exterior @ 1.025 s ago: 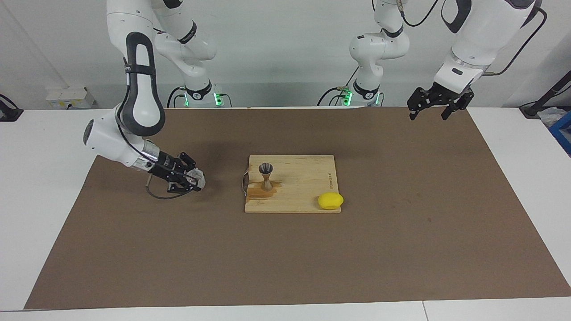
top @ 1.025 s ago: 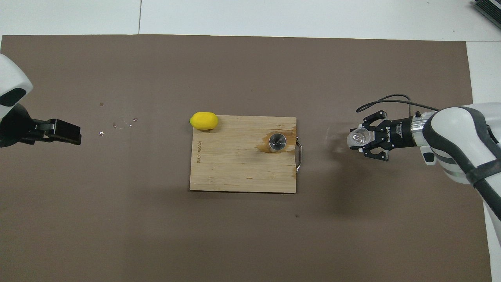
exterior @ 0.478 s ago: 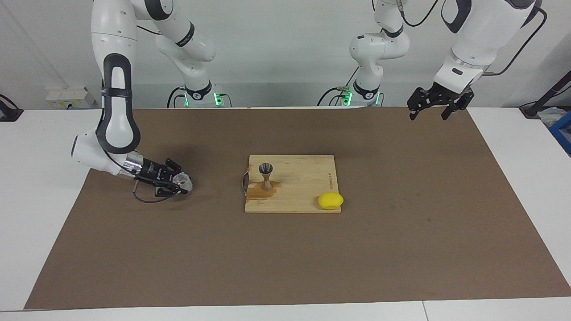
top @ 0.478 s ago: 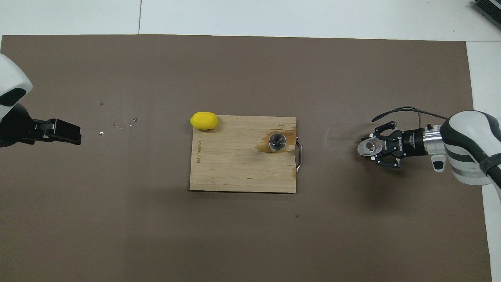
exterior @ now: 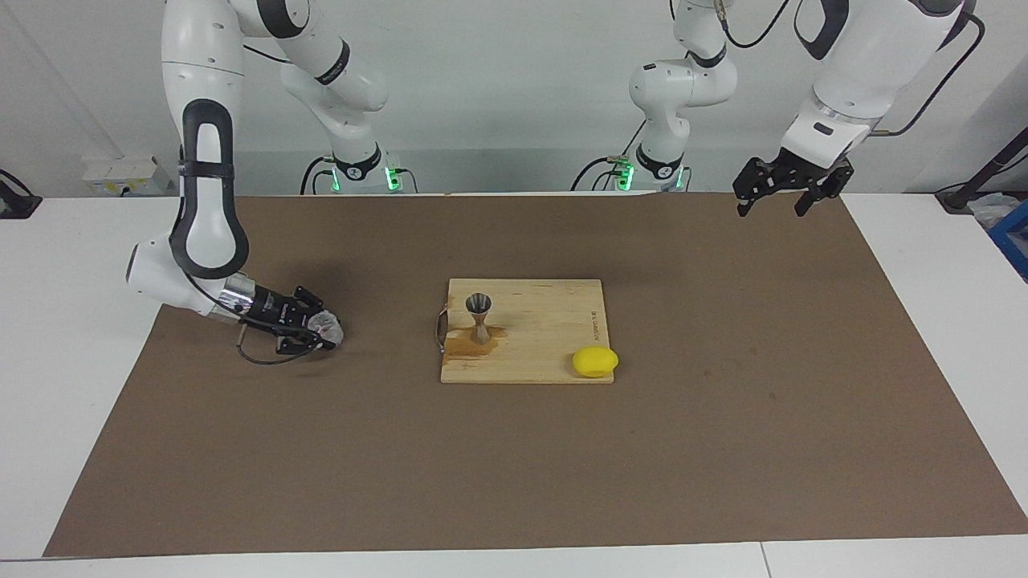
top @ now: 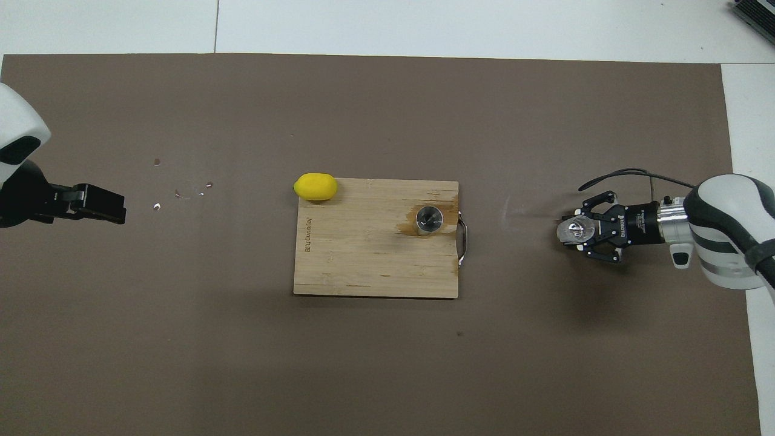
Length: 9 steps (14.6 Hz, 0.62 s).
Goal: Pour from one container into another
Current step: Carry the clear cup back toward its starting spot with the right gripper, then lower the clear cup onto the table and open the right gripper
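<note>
The small clear cup [exterior: 328, 328] [top: 570, 230] sits low at the brown mat, toward the right arm's end of the table. My right gripper [exterior: 320, 331] [top: 576, 232] slants down and is shut on it, a finger on each side. The silvery hourglass jigger [exterior: 479, 316] [top: 428, 219] stands upright on the wooden board [exterior: 546, 321] [top: 363, 260] near the handle end, in a wet brown stain. My left gripper [exterior: 773, 205] [top: 117, 207] waits raised over the mat's edge at the left arm's end, open and holding nothing.
A yellow lemon [exterior: 595, 361] [top: 315, 186] rests at the board's corner farthest from the robots, toward the left arm's end. A few small bits [top: 181, 194] lie on the mat [exterior: 723, 417] close to the left gripper. A metal handle [top: 463, 242] sticks out of the board toward the cup.
My right gripper has carried the cup away from the board toward the right arm's end and lowered it to the mat. The left arm has stayed put.
</note>
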### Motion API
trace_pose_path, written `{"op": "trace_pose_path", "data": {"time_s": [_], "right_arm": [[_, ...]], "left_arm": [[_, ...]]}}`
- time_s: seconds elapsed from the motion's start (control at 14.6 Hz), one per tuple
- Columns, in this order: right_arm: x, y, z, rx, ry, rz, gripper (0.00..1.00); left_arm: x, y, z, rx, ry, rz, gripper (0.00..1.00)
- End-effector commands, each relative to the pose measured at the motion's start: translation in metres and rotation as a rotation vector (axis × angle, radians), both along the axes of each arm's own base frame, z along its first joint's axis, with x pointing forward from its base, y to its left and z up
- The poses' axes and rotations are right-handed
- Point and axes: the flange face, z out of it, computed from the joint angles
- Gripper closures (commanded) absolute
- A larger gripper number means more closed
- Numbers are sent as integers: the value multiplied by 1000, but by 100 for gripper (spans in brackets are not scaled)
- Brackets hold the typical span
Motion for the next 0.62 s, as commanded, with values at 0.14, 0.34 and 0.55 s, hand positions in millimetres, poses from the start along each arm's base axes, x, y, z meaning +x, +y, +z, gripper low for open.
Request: {"op": "trace_pose_path", "data": {"time_s": [0.14,0.34,0.55], "right_arm": [[-13,-22,-4,5,-16,-34,0],[-15,-32,0,-31,-14,-16,0],[-17,-44,16,-149,-31,83,0]], "left_arm": [[-7,1,2,-8,8,1,0],[-7,1,2,-8,8,1,0],[-7,1,2,-8,8,2,0]]}}
